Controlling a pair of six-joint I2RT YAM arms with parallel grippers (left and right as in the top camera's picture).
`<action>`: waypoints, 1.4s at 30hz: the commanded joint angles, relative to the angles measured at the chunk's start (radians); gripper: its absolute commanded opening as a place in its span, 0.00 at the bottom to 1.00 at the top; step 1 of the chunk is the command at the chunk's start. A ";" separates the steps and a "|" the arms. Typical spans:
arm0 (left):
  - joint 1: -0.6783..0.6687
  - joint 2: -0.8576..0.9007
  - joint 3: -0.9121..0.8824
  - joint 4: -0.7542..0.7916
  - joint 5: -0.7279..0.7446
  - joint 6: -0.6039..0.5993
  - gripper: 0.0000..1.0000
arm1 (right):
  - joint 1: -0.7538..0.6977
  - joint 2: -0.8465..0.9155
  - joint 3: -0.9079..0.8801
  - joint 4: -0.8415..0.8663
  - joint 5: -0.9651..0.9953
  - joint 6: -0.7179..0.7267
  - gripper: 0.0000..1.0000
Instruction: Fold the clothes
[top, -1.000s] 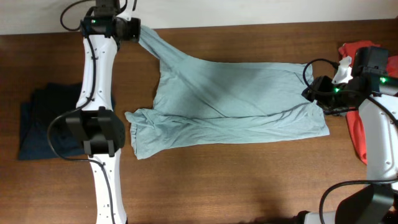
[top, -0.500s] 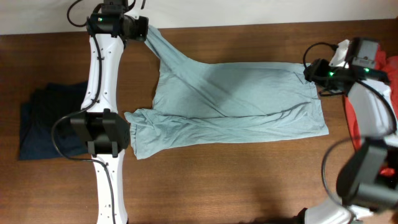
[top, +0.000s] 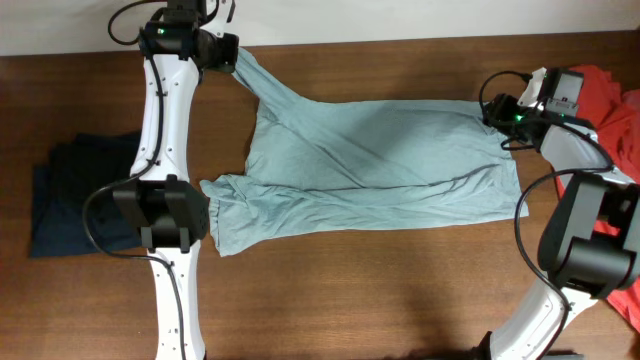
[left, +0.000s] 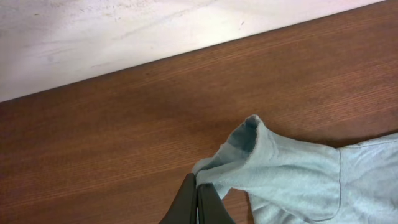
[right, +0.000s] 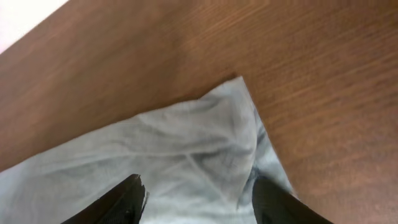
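The large pale grey-blue short-sleeved cloth T-shirt (top: 370, 170) lies spread across the middle of the brown wooden table (top: 400, 300). One bunched end is drawn toward the far-left edge, where the left gripper (left: 199, 198) has its fingers pressed together on the cloth. The right gripper (right: 198, 190) hangs with fingers apart over the shirt's far-right corner (cloth shows between them), with a red cloth garment (top: 612, 95) beside it and a dark navy cloth garment (top: 60, 200) at the left.

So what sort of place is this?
Probably a lab test bench, not a home: the robot's left arm and right arm stand at a wooden table by a pale wall, with a grey-blue T-shirt spread out, a navy garment and red shirt aside.
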 joint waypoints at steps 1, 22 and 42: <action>0.000 -0.032 0.019 -0.007 -0.008 0.013 0.01 | -0.004 0.040 0.008 0.025 0.065 0.024 0.61; 0.000 -0.032 0.019 -0.016 -0.008 0.012 0.01 | -0.029 0.119 0.008 0.133 0.027 0.094 0.50; 0.000 -0.032 0.019 -0.042 -0.008 0.013 0.01 | -0.056 0.143 0.039 0.164 -0.159 0.091 0.04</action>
